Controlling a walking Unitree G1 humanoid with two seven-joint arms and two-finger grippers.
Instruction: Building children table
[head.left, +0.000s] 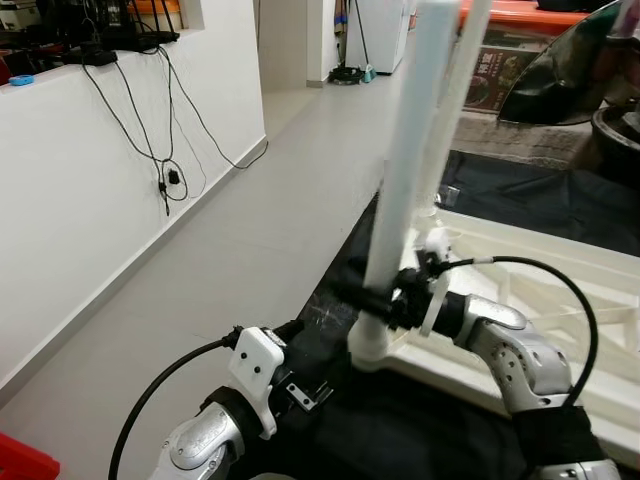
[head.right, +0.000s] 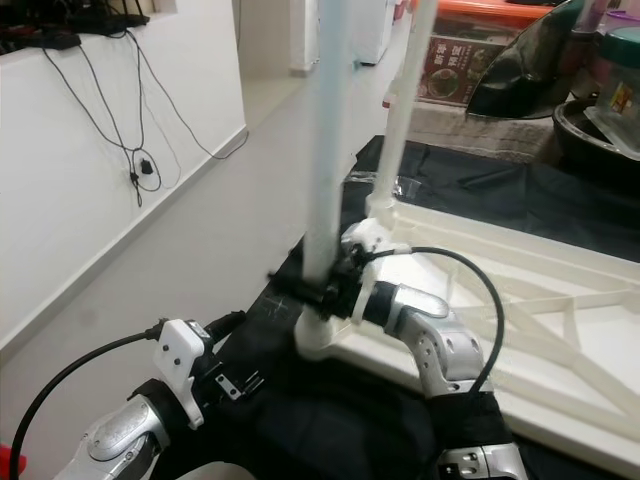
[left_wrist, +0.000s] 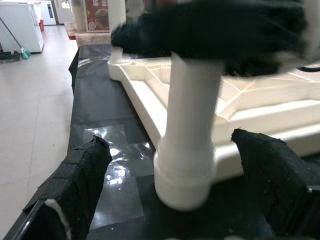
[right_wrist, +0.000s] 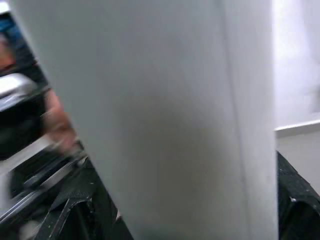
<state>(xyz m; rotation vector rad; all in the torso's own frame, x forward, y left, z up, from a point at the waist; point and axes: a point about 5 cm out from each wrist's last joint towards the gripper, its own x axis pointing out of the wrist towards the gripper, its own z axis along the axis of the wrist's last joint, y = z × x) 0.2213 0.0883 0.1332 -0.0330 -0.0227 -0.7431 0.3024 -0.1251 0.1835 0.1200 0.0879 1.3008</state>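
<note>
A white plastic tabletop (head.left: 560, 290) lies upside down on a black sheet, ribs facing up. A white table leg (head.left: 400, 190) stands upright in its near corner socket (head.left: 375, 345). My right gripper (head.left: 385, 300) is shut on this leg just above the socket. A second white leg (head.left: 450, 100) stands in the far corner behind it. My left gripper (left_wrist: 175, 195) is open, its black fingers (left_wrist: 80, 170) short of the near leg's base (left_wrist: 185, 170) without touching it.
A white wall (head.left: 90, 210) with hanging black cables runs along the left, with grey floor (head.left: 250, 240) beside the black sheet (head.left: 350, 420). A red object (head.left: 20, 462) lies at the bottom left. Dark bowls and containers (head.right: 600, 90) sit at the back right.
</note>
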